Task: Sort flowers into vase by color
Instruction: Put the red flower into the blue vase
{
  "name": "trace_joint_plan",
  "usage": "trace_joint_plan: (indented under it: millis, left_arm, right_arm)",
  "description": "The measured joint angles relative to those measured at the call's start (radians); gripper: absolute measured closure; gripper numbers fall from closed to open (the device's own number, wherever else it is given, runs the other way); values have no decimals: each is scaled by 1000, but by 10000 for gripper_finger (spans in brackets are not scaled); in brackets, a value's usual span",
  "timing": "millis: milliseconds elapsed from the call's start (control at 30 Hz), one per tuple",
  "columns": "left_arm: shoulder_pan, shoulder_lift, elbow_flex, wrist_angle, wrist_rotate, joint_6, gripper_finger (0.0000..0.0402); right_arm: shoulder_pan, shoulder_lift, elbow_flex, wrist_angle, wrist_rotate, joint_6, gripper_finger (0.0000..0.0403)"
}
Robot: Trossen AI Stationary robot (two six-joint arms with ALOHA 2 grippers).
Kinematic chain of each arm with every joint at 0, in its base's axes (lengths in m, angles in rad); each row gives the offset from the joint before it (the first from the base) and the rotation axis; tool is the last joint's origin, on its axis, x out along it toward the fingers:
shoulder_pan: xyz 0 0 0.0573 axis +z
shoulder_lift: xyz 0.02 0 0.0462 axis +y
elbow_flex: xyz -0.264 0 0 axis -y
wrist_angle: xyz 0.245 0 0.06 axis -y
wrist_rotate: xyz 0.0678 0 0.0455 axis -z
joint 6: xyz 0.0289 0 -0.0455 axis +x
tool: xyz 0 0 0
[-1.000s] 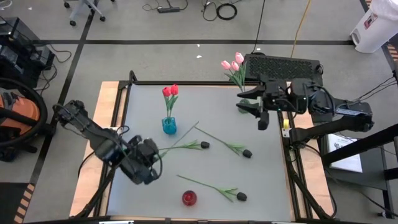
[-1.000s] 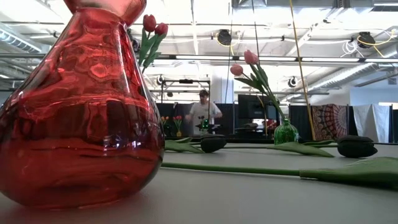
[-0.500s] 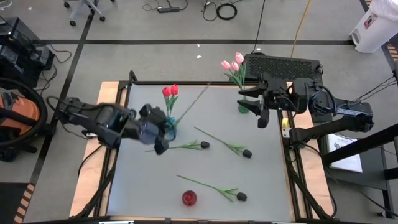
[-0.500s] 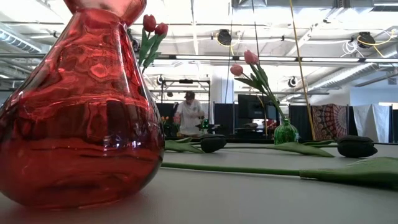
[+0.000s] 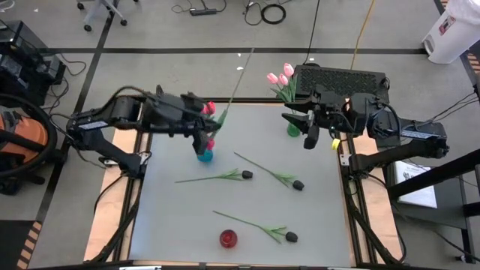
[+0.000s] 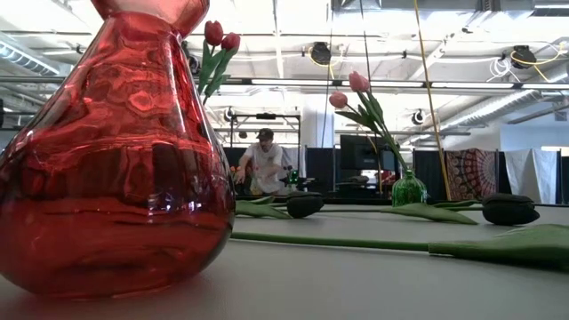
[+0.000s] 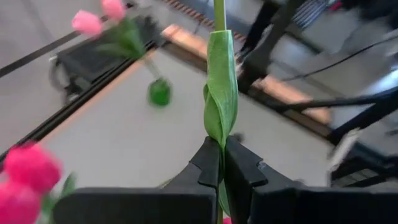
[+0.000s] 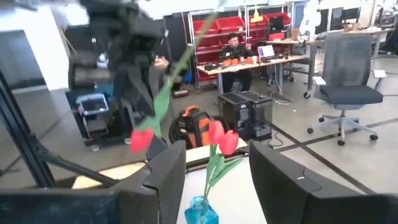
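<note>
Left claw (image 7: 221, 163) clamped on red tulip (image 7: 221, 87) stem, above blue vase (image 5: 204, 155); right claw (image 5: 309, 133) apart.

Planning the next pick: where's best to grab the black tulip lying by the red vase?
Take the black tulip by its bare stem, between cut end and leaves, coming straight down and closing across the stem. It lies flat, and the red vase stands close beside it, so a side approach looks risky.
</note>
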Motion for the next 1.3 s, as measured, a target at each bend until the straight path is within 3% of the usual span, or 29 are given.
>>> trace_joint_plan:
  millis: [333,700,933,1300]
  left_arm:
    - [137,0,2,239,239,103,391]
    - [244,0,1,349,473,1,391]
    - [272,0,1,363,542,-12,391]
    - [362,0,0,361,665,-67,391]
  right_arm:
    - [0,165,198,-42,23,-129,234]
    - [0,312,427,-242,34,-259,234]
    - [49,370,522,-360,173,-336,234]
    - [174,373,526,-365,418,-455,234]
